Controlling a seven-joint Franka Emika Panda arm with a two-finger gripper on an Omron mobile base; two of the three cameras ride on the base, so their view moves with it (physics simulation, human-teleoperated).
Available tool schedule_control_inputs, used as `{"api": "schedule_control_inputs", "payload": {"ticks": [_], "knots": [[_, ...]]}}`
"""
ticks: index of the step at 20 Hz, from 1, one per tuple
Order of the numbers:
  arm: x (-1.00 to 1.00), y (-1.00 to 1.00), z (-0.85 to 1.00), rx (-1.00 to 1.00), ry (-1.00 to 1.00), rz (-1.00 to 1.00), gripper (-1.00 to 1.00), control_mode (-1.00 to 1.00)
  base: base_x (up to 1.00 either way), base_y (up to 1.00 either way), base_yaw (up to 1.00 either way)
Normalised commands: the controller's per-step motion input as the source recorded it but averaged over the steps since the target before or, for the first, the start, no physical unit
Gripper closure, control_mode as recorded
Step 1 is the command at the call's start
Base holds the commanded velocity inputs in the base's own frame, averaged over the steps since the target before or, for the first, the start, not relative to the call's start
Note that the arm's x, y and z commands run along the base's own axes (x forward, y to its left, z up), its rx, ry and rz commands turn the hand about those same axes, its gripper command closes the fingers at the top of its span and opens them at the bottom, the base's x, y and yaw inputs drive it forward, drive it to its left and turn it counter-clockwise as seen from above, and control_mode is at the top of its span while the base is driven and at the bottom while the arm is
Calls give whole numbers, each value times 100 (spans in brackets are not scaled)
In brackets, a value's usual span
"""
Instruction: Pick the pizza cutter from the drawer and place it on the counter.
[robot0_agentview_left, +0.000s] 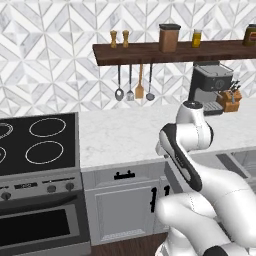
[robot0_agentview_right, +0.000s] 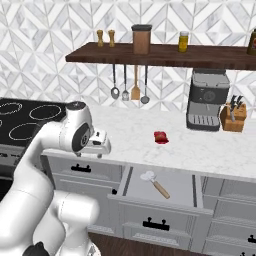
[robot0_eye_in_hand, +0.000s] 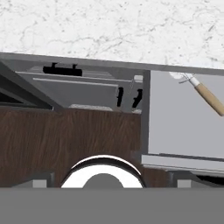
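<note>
The drawer (robot0_agentview_right: 181, 183) stands pulled out below the counter (robot0_agentview_right: 200, 147). On its pale grey floor lies the pizza cutter (robot0_agentview_right: 155, 183), silver wheel to the left and wooden handle pointing right. My gripper (robot0_agentview_right: 103, 145) hovers in front of the counter's edge, left of the drawer and above its level, open and holding nothing. In the hand view the pizza cutter (robot0_eye_in_hand: 204, 93) lies at the upper right inside the drawer (robot0_eye_in_hand: 183, 127), and my fingertips (robot0_eye_in_hand: 43, 180) stand wide apart at the bottom. My arm hides the drawer's inside in the left base view.
A flat red packet (robot0_agentview_right: 160, 137) lies on the counter behind the drawer. A coffee machine (robot0_agentview_right: 206, 100) and a knife block (robot0_agentview_right: 233, 117) stand at the back right. A dark shelf (robot0_agentview_right: 165, 54) with hanging utensils runs above. The stove (robot0_agentview_left: 40, 142) is at the left.
</note>
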Motion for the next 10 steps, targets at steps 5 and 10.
{"api": "schedule_control_inputs", "payload": {"ticks": [5, 10], "knots": [[0, -96, -29, 1, 1, 0, -100, -100, 0, 0, 0], [3, -100, -35, 1, 3, 0, -100, -100, 0, 0, 0]]}}
